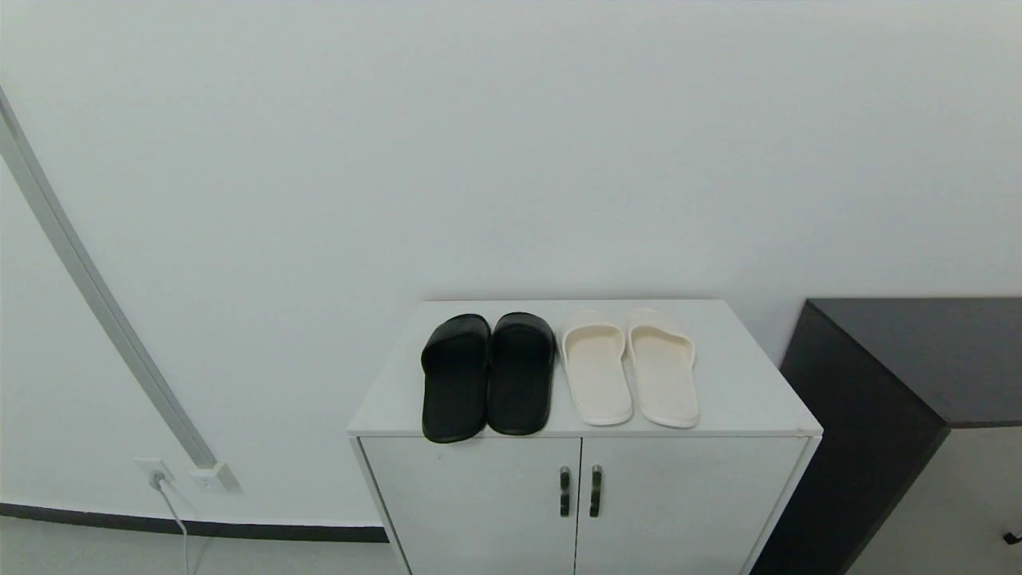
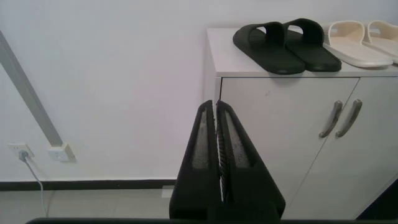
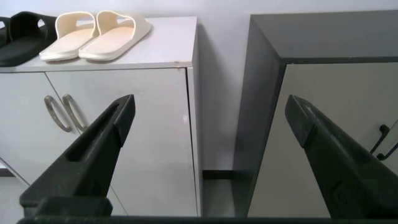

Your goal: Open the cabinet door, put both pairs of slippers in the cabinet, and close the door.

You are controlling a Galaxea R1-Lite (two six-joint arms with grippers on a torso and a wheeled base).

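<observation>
A white cabinet (image 1: 583, 503) stands against the wall, both doors closed, with two dark metal handles (image 1: 580, 490) side by side at the middle. On its top lie a black pair of slippers (image 1: 487, 375) on the left and a cream pair of slippers (image 1: 631, 367) on the right. My left gripper (image 2: 215, 106) is shut, held low to the left of the cabinet (image 2: 298, 124), with the black slippers (image 2: 286, 46) above and beyond it. My right gripper (image 3: 208, 118) is open, level with the cabinet's right side (image 3: 124, 124); the cream slippers (image 3: 96, 34) lie on top.
A black cabinet (image 1: 894, 415) stands close on the right, leaving a narrow gap. A wall socket with a plugged cable (image 1: 156, 475) and a grey conduit (image 1: 88, 279) run along the wall at the left. Floor lies open to the left.
</observation>
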